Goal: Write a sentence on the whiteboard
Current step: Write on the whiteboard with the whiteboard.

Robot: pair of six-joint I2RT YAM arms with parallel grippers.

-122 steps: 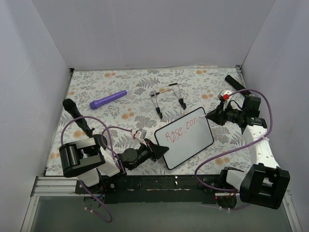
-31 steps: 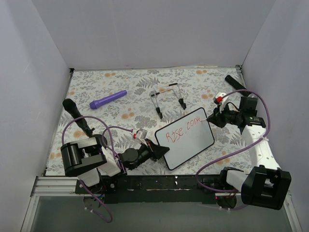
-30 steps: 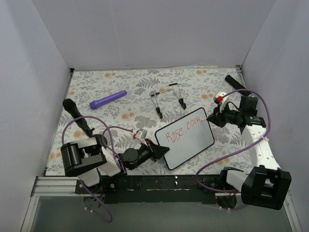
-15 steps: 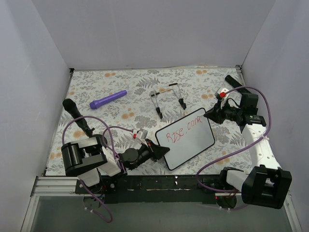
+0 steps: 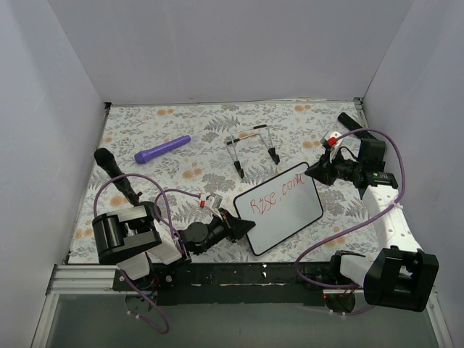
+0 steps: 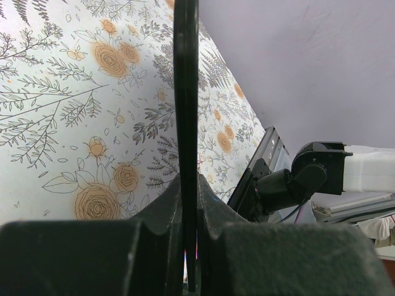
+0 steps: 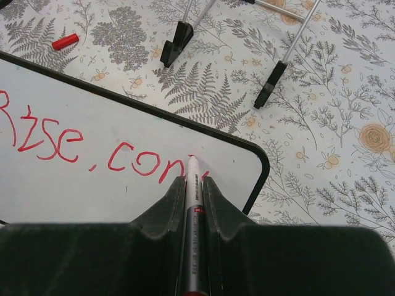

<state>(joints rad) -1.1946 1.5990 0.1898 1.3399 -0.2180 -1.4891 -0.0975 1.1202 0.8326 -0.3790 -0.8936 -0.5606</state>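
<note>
Slanting toward the far right, whiteboard [image 5: 278, 206] is clamped by left claw [image 5: 243, 226]; right claw [image 5: 313, 171] clamps marker [image 7: 192, 184].

The whiteboard [image 5: 279, 210], a small white panel with rounded corners and a thin black rim, lies skewed near the middle of the surface [image 5: 181, 145], its near-left edge pinched in my left hand [image 5: 241, 226]. The sentence [image 5: 275, 194] runs in thin red letters slanting toward the far-right corner, reading roughly "Rise. con".
</note>
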